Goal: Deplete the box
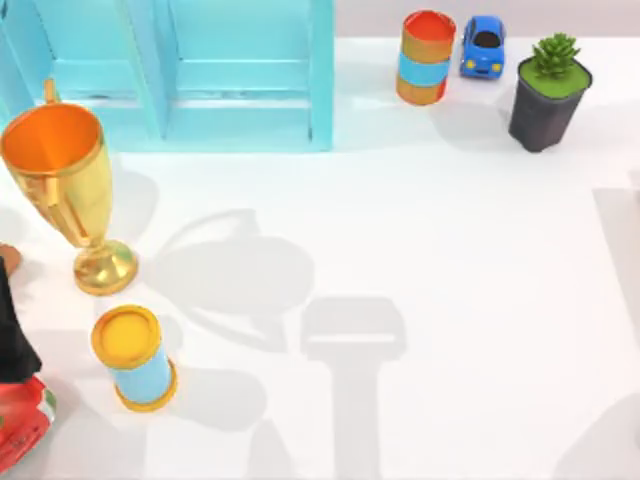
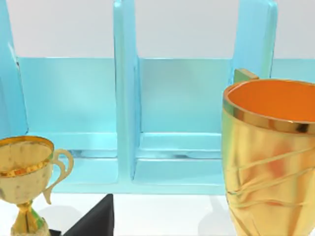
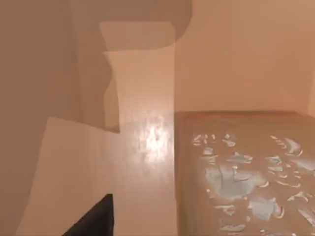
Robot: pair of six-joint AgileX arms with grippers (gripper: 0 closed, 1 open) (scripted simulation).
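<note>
The light blue box [image 1: 240, 75] stands at the table's back left, split by upright dividers; the compartments I can see hold nothing. In the left wrist view the box [image 2: 177, 108] faces me, with a big gold trophy [image 2: 270, 162] close in front of it. That trophy [image 1: 65, 190] stands upright on the table at the left, in front of the box. A dark shape at the left edge is my left arm [image 1: 12, 330], beside the trophy. A dark part of my left gripper [image 2: 93, 219] pokes in low. My right gripper [image 3: 93, 219] hangs over a beige floor, off the table.
A yellow can with a blue band [image 1: 135, 358] stands front left. A red object [image 1: 20, 425] lies at the front left corner. An orange can [image 1: 425, 57], a blue toy car [image 1: 482, 46] and a potted plant [image 1: 548, 90] stand at the back right. A smaller gold trophy [image 2: 24, 182] stands farther left.
</note>
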